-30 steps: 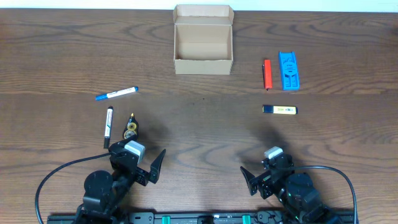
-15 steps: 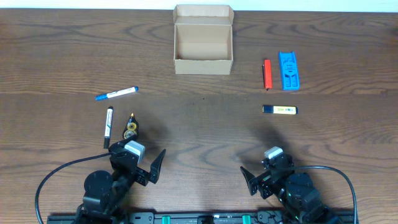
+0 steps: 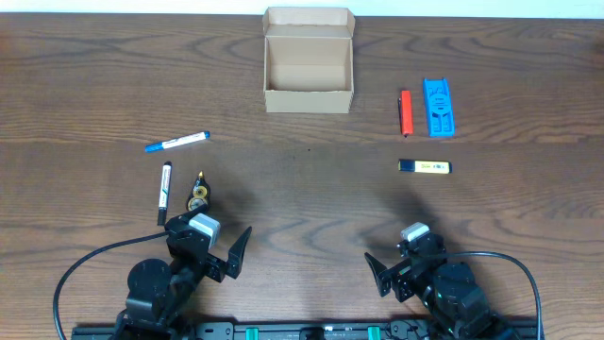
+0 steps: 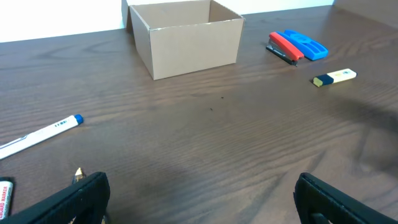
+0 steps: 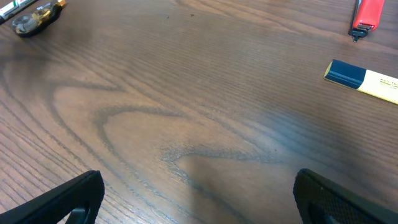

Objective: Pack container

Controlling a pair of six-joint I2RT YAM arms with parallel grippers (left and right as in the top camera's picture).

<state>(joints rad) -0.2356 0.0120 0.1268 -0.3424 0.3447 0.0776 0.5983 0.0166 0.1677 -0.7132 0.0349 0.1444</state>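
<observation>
In the left wrist view the lid of the box (image 4: 186, 40) is cropped at the top, the blue-capped pen (image 4: 40, 132) is cut off by the left edge, and only a corner of the black marker (image 4: 5, 191) is seen. In the right wrist view the red object (image 5: 369, 12) is cropped at the top, the yellow highlighter (image 5: 364, 79) at the right. From overhead, the small brass thing (image 3: 198, 195) cannot be identified.

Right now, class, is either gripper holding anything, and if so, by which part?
Nothing is held. The left gripper and the right gripper both stand open with nothing between their fingers; the cardboard box sits apart from both.
</observation>
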